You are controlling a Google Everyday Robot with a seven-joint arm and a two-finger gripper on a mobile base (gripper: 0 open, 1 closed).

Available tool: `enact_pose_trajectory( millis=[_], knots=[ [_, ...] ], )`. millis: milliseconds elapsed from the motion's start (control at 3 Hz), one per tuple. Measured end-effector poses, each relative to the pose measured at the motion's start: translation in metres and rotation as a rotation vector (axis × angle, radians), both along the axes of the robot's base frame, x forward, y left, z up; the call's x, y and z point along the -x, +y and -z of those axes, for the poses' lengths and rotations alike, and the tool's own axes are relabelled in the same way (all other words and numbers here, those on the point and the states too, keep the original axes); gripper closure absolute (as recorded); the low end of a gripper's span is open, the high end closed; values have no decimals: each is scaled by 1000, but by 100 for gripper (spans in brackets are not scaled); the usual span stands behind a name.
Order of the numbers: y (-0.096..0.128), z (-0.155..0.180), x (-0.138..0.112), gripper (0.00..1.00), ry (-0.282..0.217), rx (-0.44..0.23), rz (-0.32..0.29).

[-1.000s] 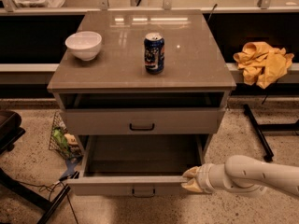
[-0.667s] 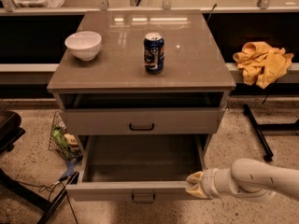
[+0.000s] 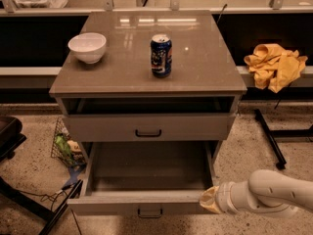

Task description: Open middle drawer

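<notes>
The middle drawer is pulled out toward the camera, below the cabinet's upper drawer front. Its plain grey inside holds nothing, and its small black bar handle shows at the bottom edge of the view. My gripper, on a white arm coming in from the right, sits at the drawer front's right corner, touching or nearly touching it. Anything lower on the cabinet is hidden by the open drawer.
On the cabinet top stand a white bowl and a blue soda can. A yellow cloth lies on the ledge at right. A wire basket and a black chair base are left; a black stand leg is right.
The middle drawer has slid further out toward the camera. My gripper and arm have moved with its right front corner, down and toward the camera.
</notes>
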State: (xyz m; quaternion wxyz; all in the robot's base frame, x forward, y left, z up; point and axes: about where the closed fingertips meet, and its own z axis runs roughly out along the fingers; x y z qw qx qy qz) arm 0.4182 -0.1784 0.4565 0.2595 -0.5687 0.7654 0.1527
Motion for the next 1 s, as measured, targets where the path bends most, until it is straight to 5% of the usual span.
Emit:
enact_pose_trajectory(
  millis=[667, 1000],
  knots=[
    [4, -18, -20, 100, -42, 23, -1],
    [7, -56, -66, 100, -124, 86, -22]
  ],
)
